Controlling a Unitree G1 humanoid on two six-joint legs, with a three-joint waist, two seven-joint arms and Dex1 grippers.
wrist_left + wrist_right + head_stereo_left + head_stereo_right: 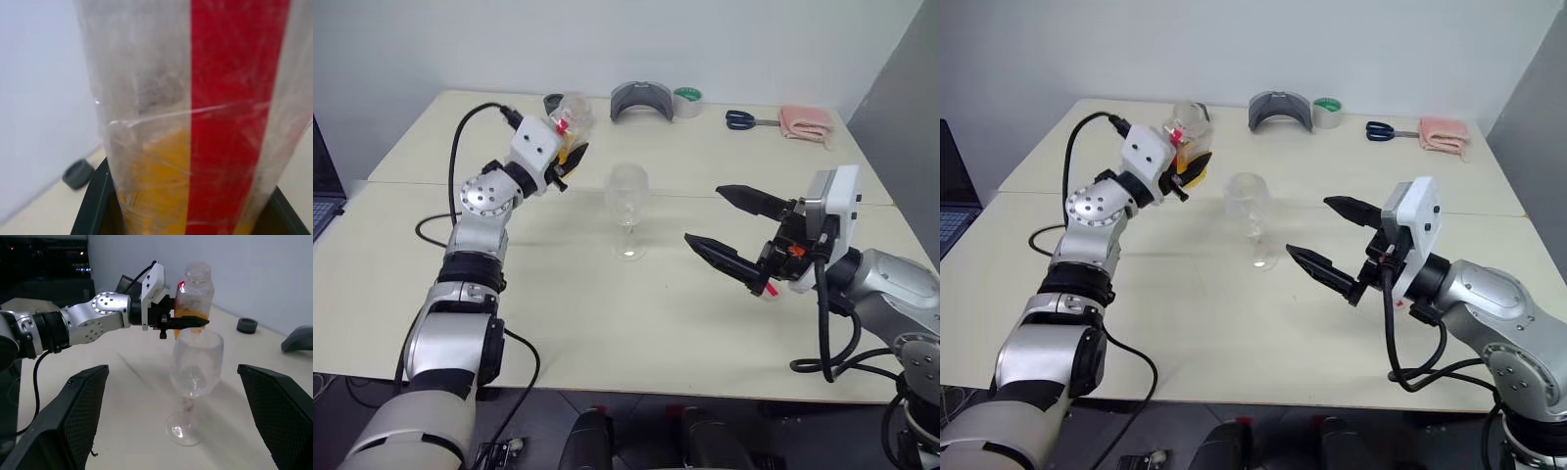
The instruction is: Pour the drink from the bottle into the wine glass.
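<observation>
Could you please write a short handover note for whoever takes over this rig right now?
Left gripper: shut on the bottle, lifted off the table, uncapped, drink in its lower part.
Right gripper: open, holding nothing, beside the wine glass.
Done: bottle picked up and raised behind the glass.
Left: tip the bottle over the glass, which looks empty, and pour.

The left gripper [1187, 168] held the bottle [1191, 137] clamped and lifted off the pale surface [1185, 323], just left of the wine glass [1252, 217]. The right gripper [1332, 245] hung nearby, its black fingers [1317, 266] spread wide and pointing toward the glass.
</observation>
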